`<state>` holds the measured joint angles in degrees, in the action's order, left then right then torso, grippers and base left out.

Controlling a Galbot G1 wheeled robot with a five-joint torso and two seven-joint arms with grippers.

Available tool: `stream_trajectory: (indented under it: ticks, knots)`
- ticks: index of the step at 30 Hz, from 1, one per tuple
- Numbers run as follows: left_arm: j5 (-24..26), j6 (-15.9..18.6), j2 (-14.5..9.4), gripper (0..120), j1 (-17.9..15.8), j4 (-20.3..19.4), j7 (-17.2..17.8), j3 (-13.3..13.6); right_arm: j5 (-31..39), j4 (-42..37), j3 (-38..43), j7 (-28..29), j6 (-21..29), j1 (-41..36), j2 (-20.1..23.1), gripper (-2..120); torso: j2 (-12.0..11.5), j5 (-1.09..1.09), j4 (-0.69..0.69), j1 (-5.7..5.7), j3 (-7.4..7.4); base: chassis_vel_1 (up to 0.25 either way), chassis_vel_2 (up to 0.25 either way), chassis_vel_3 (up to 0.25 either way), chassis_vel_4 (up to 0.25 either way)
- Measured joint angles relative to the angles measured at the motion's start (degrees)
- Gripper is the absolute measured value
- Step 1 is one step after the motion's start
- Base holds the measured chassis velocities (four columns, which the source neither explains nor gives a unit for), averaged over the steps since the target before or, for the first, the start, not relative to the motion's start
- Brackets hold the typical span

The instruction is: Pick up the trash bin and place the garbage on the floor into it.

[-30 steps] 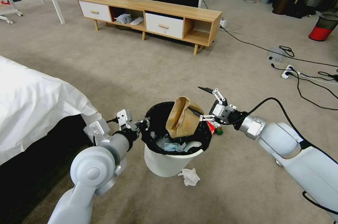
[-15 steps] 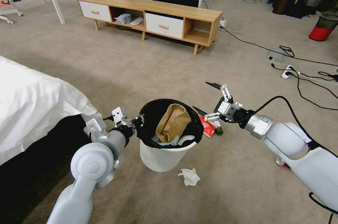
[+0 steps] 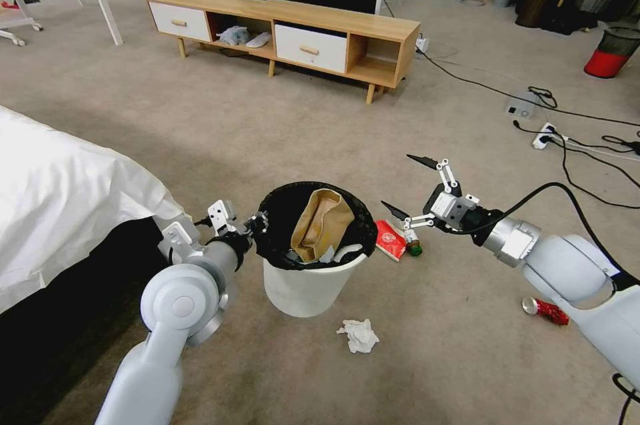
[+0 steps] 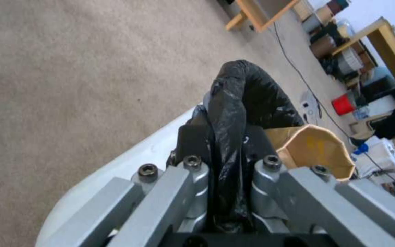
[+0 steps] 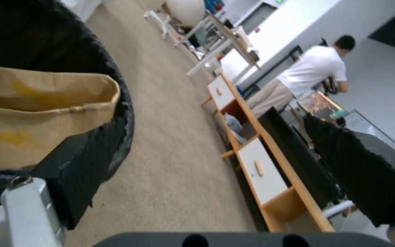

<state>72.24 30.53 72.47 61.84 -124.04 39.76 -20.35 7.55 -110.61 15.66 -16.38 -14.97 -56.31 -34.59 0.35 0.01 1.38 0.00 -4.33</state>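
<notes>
Gripper work is split: the left gripper (image 3: 257, 221) is clamped on the bag-lined rim of the trash bin (image 3: 303, 288) at its nine o'clock, while the right gripper (image 3: 412, 188) hangs with its jaws spread apart at the bin's three o'clock. A brown paper bag (image 3: 321, 223) sits inside. Next I would keep the bin in place with the left gripper, and reach down with the right one to grasp the red packet (image 3: 389, 240).

floor: beige carpet (image 3: 267, 125) | far: low wooden cabinet (image 3: 287, 28), white drawers | left: white-sheeted bed (image 3: 60, 198)
</notes>
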Motion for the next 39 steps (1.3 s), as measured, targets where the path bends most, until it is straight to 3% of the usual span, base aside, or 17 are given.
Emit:
stream_trajectory:
  ticks: [5,11,13,16,20,25,35,39]
  knots:
    - [0.9,-0.3,-0.5,7,0.4,-1.9,0.9,-1.4,3.8,-1.0,1.7,1.2,2.0,-1.2,0.3,100,0.0,0.0,0.0,0.0,0.0,0.0,0.0,0.0,0.0]
    - [1.6,-0.4,-1.2,7,0.5,-3.4,1.6,-2.5,13.4,-2.1,2.7,4.4,5.7,-3.2,0.3,100,0.0,-0.01,0.0,0.0,0.0,0.0,0.0,0.0,0.0]
    - [1.9,-0.4,-1.7,7,0.3,-3.8,1.7,-3.1,19.6,-1.9,2.9,7.3,8.2,-4.5,-0.5,100,0.0,-0.01,0.0,0.0,0.0,0.0,0.0,0.0,0.0]
    - [2.1,-0.4,-2.2,7,0.1,-4.0,1.7,-3.7,23.0,-1.7,2.7,11.5,12.1,-5.3,-1.4,100,0.0,-0.01,0.0,0.0,0.0,0.0,0.0,0.0,0.0]
    - [2.4,-0.5,-2.5,7,-0.1,-4.2,1.7,-4.4,25.0,-0.5,1.5,15.2,16.1,-6.0,-2.4,100,0.0,-0.01,0.0,0.0,0.0,0.0,0.0,0.0,0.0]
    - [3.4,-0.5,-3.1,7,-0.3,-4.7,1.9,-5.3,25.4,2.5,-2.1,17.3,17.4,-6.2,-4.6,100,0.0,-0.01,0.0,0.0,0.0,0.0,0.0,0.0,0.0]
    - [5.1,-0.5,-4.4,7,-0.3,-5.6,2.3,-7.1,25.2,7.0,-9.8,17.3,18.1,-5.0,-7.6,100,0.0,-0.01,-0.01,0.0,0.0,0.0,0.0,0.0,0.0]
    - [5.3,-0.4,-4.6,7,-0.3,-5.9,2.4,-7.3,27.9,8.2,-12.3,13.6,22.9,-4.2,-7.5,100,0.0,-0.01,-0.01,0.0,0.0,0.0,0.0,0.0,0.0]
